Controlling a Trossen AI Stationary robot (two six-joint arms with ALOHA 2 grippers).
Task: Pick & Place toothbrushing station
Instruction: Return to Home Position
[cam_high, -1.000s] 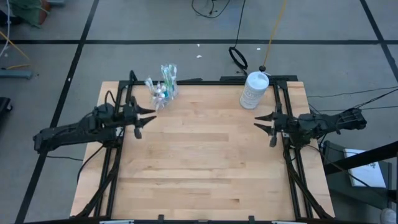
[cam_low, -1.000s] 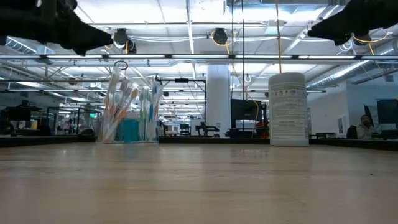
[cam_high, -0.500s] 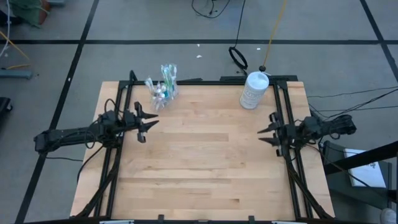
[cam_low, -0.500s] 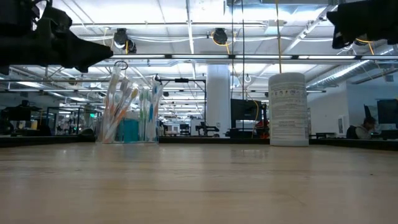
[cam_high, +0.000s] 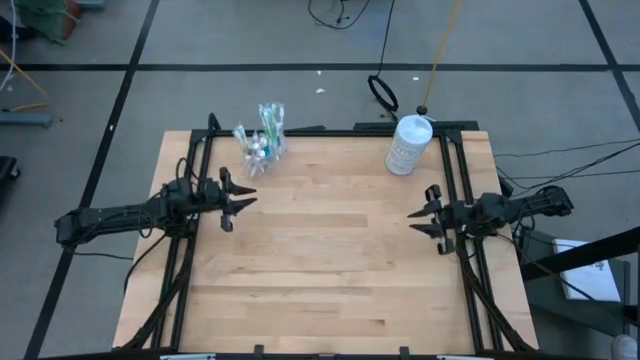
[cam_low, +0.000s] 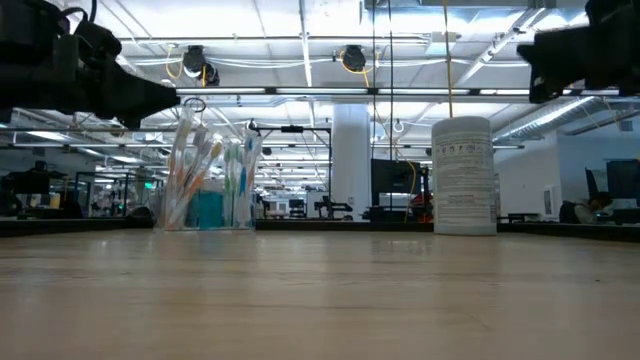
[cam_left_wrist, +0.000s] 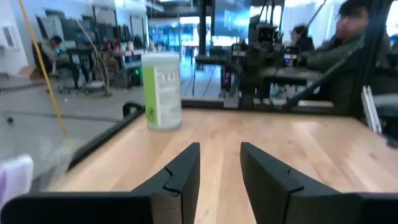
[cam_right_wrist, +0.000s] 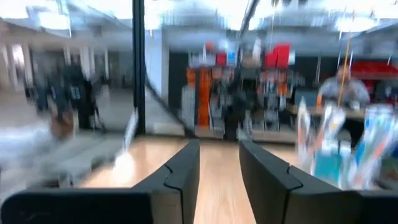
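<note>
**A:** Where's the toothbrush set?

**B:** The clear cup (cam_high: 265, 148) stands upright at the far edge of the table (cam_high: 320, 280), left of centre. The toothbrushes (cam_low: 205, 165) are inside it, heads up and fanned out. The teal low in the cup looks like toothpaste tubes (cam_low: 207, 210), but I can't count them through the plastic.

**A:** Arms?

**B:** The left gripper (cam_high: 236, 197) is over the table's left edge, near the cup but not touching it. Its fingers are spread with nothing between them. The right gripper (cam_high: 424, 218) is over the right edge, pointing inward, also spread and empty. In the low view both hang well above the tabletop.

**A:** Bottle?

**B:** The white bottle (cam_high: 408, 145) is upright at the far right corner, well apart from the cup. The left wrist view sees it straight across the table.
</note>
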